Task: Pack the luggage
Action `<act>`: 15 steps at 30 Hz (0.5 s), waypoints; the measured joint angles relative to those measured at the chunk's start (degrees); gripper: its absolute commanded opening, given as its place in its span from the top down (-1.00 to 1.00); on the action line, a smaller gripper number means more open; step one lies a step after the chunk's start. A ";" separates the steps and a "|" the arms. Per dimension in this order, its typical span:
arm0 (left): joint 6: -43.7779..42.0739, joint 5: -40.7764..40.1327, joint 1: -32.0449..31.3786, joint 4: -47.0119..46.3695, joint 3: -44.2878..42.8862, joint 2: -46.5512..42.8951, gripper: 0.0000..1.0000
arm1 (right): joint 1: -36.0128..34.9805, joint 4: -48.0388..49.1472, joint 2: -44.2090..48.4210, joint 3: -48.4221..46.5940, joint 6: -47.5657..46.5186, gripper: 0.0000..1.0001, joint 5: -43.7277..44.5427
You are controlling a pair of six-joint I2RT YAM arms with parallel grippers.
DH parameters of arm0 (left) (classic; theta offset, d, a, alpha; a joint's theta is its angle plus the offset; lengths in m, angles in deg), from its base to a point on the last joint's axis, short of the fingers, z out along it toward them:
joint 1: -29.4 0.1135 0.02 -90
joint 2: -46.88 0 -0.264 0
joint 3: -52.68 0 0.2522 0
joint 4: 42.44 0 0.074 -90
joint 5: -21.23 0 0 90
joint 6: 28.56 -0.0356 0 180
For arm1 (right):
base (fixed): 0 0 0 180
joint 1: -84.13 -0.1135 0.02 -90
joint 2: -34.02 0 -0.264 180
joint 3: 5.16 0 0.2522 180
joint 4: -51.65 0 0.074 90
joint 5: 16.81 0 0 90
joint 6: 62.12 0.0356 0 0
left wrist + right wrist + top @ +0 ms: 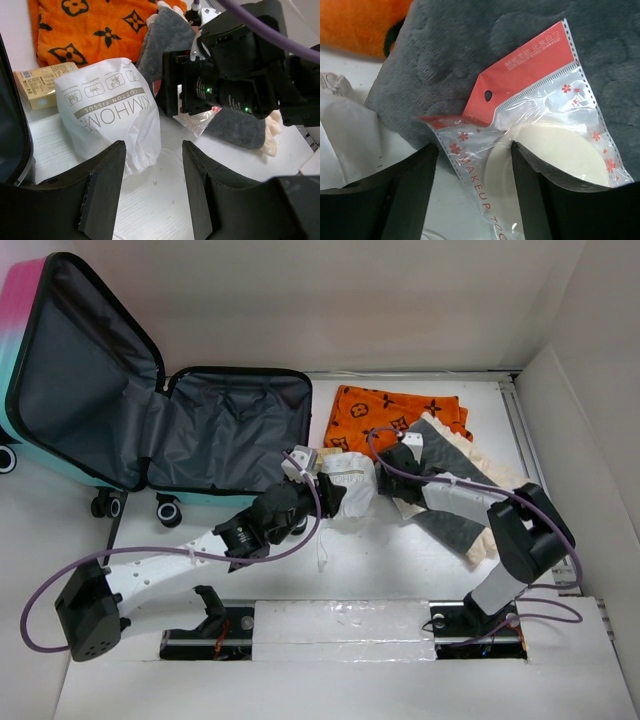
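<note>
The luggage point(230, 430) lies open at the far left, with its pink-to-turquoise lid point(20, 330) up and its dark grey lining empty. My left gripper point(152, 192) is open and empty, just short of a white cotton tissue pack point(107, 105), which also shows in the top view point(348, 488). My right gripper point(472, 197) is open and low over a red-and-clear makeup sponge packet point(540, 125). The packet's lower edge lies between the jaws, resting on a grey padded garment point(470, 45). In the top view the right gripper point(388, 465) is beside the tissue pack.
An orange patterned scarf point(400, 415) lies at the back behind the grey-and-cream garment point(455, 500). A small yellow box point(42, 85) sits left of the tissue pack by the suitcase rim. White walls close in the table at the back and right.
</note>
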 measured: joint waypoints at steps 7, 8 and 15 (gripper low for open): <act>-0.46 -0.11 0.00 -0.72 0.44 -1.01 0.14 | -1.20 -0.07 -2.19 -0.83 1.51 0.60 1.01; -0.46 -0.11 0.00 -0.76 0.48 -1.11 0.14 | -1.20 -0.07 -2.23 -0.92 1.75 0.60 1.05; -0.55 -0.11 0.00 -0.50 0.72 -1.92 0.14 | -1.84 -0.22 -1.16 -0.70 3.72 0.90 2.08</act>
